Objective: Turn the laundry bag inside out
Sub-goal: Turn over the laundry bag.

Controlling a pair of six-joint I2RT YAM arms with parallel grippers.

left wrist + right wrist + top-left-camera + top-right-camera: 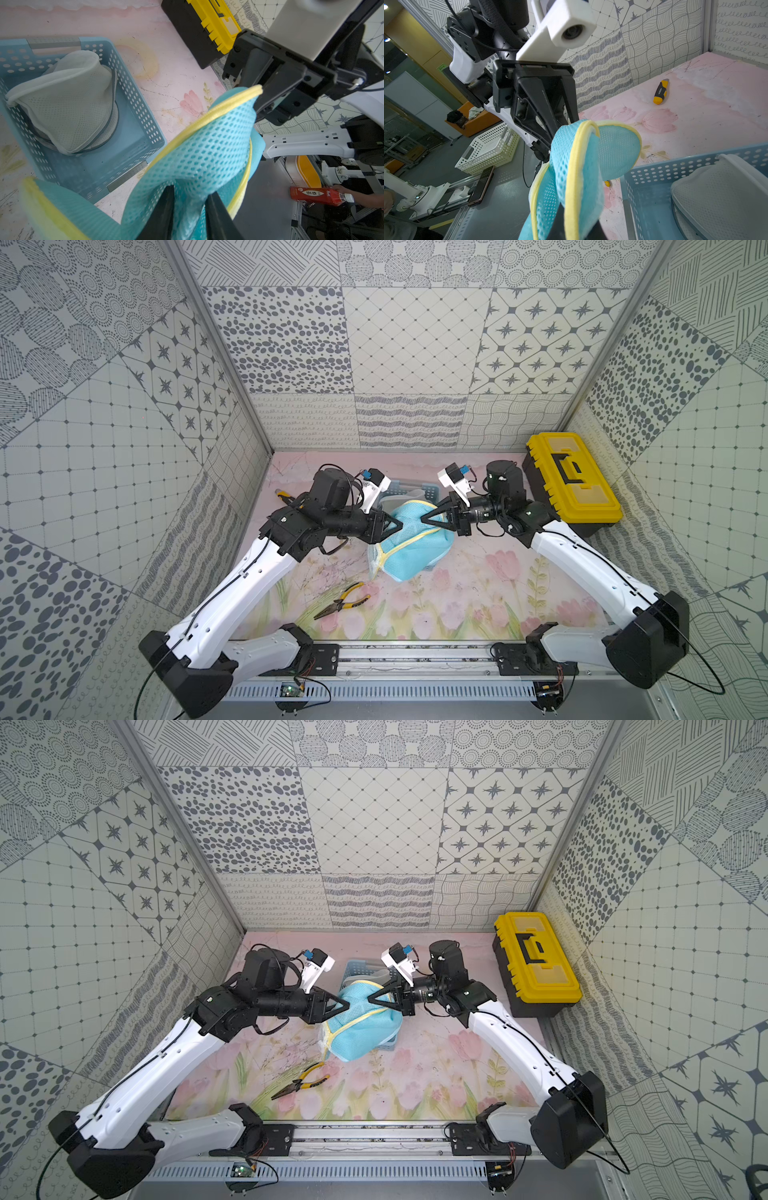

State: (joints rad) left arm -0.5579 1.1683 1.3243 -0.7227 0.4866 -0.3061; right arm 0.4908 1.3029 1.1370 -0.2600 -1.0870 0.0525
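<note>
Surface: pink mat with a tulip print (457,605), scuffed, enclosed by walls papered in grey patterned tiles (407,344)

Landmark: blue basket (133,116), near the back of the mat at centre, holding a white mesh bag (68,104)

Left of the basket: utility knife with a yellow and black handle, lying flat by the side wall

In front of the basket, to its left: yellow-handled pliers (343,600), flat on the mat

Left gripper (397,526): over the basket's left edge; fingers (164,216) a little apart with blue mesh bunched between them; whether they pinch it I cannot tell

Laundry bag (409,541): blue mesh with yellow trim, raised above the basket's front half, strung between the two grippers, its lower part hanging in the air, clear of the mat

Right gripper (426,517): over the basket's right edge, clamped tight on the bag's yellow-trimmed rim

Right of the basket: yellow and black toolbox (571,483), lid closed, against the side wall
</note>
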